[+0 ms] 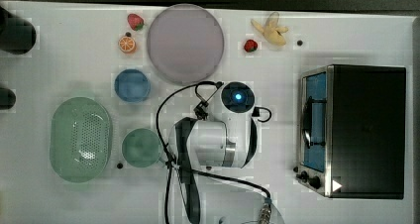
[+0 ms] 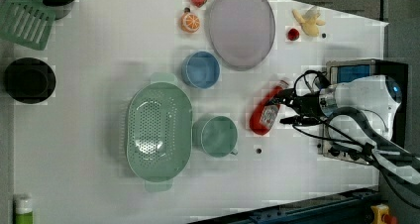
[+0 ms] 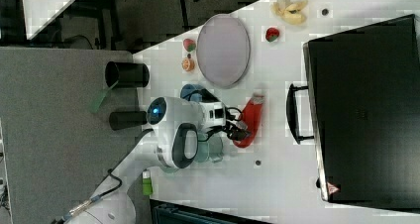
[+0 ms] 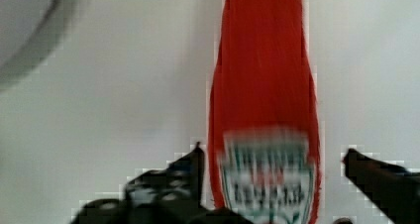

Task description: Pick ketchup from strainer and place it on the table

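The ketchup (image 2: 267, 112) is a red squeeze bottle lying on its side on the white table (image 2: 89, 135), between the green mug and the oven. My gripper (image 2: 287, 109) straddles its lower, labelled end. It stands open: in the wrist view the ketchup (image 4: 265, 100) lies between the dark fingertips (image 4: 193, 162), with a gap to the other tip. The right view shows the gripper (image 3: 241, 126) over the bottle (image 3: 251, 116) too. The pale green strainer (image 2: 158, 130) sits empty, well to the left view's left. In the top view my arm hangs to the right of the strainer (image 1: 81, 140).
A green mug (image 2: 217, 136) stands between strainer and bottle, and a blue bowl (image 2: 200, 69) and a grey plate (image 2: 241, 26) are nearby. A black toaster oven (image 1: 356, 130) blocks the top view's right. Strawberries, an orange half (image 2: 190, 22) and a banana (image 2: 308, 22) lie at the far edge.
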Motion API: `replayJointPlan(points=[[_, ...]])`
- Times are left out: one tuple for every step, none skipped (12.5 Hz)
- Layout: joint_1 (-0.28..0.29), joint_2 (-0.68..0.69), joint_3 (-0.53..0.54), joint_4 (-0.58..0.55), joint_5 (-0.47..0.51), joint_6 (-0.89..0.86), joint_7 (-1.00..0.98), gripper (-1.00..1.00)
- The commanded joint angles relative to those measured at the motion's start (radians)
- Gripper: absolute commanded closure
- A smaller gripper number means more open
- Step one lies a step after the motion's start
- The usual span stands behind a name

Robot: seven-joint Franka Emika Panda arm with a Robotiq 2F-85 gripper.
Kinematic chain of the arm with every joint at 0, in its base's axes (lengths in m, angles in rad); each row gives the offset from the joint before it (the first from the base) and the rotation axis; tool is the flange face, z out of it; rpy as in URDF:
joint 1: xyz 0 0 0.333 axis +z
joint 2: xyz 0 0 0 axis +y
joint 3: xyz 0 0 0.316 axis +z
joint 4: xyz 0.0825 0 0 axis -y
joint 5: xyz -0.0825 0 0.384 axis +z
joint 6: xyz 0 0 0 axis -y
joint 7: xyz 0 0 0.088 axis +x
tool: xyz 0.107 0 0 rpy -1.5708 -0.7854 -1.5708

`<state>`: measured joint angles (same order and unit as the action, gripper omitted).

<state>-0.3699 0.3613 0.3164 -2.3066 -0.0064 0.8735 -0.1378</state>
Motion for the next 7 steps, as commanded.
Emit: replayJointPlan(points=[[-0.017,-0.086,0.004,0.028,0.009,0.002,-0.038,-1.00],[-0.017,-0.116,0.005,0.049,0.009,-0.011,-0.038,-1.00],[-0.017,-0.148,0.005,0.076,0.010,-0.042,-0.038,-1.00],[-0.017,-0.181,0.004,0.111,0.015,-0.084,-0.034,-1.00],[-0.017,-0.211,0.003,0.154,0.021,-0.134,-0.025,-1.00],[-0.017,-0.238,0.002,0.202,0.021,-0.194,-0.007,-1.00],[-0.017,-0.260,0.003,0.254,0.021,-0.263,0.018,-1.00]])
